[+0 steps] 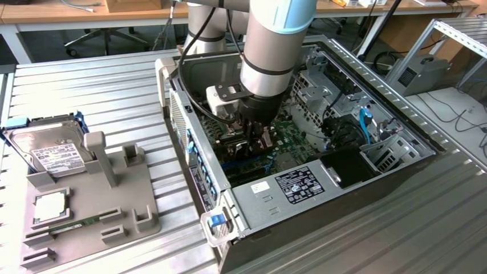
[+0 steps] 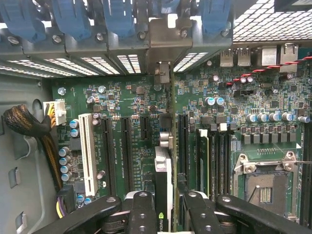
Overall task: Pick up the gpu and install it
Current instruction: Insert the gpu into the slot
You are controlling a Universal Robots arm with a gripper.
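The gpu (image 2: 165, 187) shows edge-on in the wrist view, a thin dark card with a small green logo near my fingers. Its metal bracket (image 2: 165, 41) reaches the rear slot openings of the case. My gripper (image 2: 166, 212) is shut on the card, with one black finger (image 2: 140, 210) on each side of it. The card stands over the green motherboard (image 2: 122, 97), between two long black slots; whether it is seated I cannot tell. In the exterior view, my gripper (image 1: 255, 140) is deep inside the open computer case (image 1: 304, 188).
A white slot (image 2: 87, 151), a CPU socket (image 2: 265, 183), a braided cable bundle (image 2: 24, 122) and blue latches (image 2: 73, 19) surround the card. On the exterior view's left, a grey tray (image 1: 141, 200) holds a hard drive (image 1: 49, 151), a processor (image 1: 49, 206) and a RAM stick (image 1: 76, 224).
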